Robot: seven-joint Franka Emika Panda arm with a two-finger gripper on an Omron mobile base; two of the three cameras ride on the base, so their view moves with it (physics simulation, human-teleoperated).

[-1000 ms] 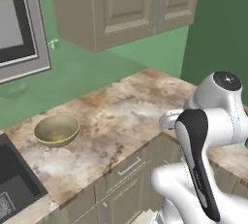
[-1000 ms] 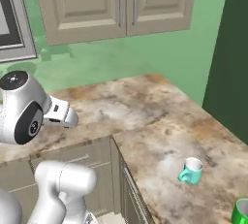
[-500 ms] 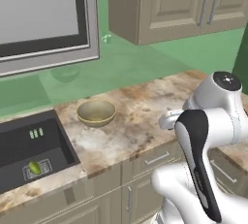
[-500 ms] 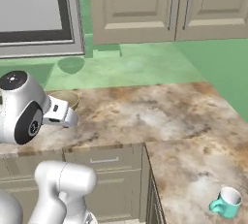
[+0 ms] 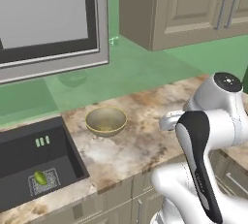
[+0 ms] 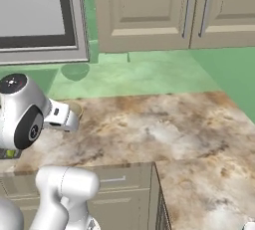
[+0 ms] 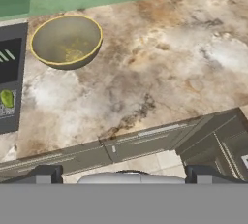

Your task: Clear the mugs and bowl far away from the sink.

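Change: our base has driven on — the sink (image 5: pixel 36 162) now sits in frame.
Bowl (image 5: pixel 106 120): we see it on the counter (image 5: pixel 140 143), just beside the sink.
Gripper (image 7: pixel 123 174): fingers spread wide — holding nothing.

Green wall (image 6: pixel 149 72) behind a mottled brown-and-tan stone surface (image 6: pixel 164 129); beige panelled upper cabinets (image 6: pixel 149 10) with slim metal handles (image 6: pixel 187 7); grey-framed window (image 5: pixel 48 19) to the left; beige lower cabinets (image 7: pixel 145 140) and drawers below the surface edge; light even, soft.
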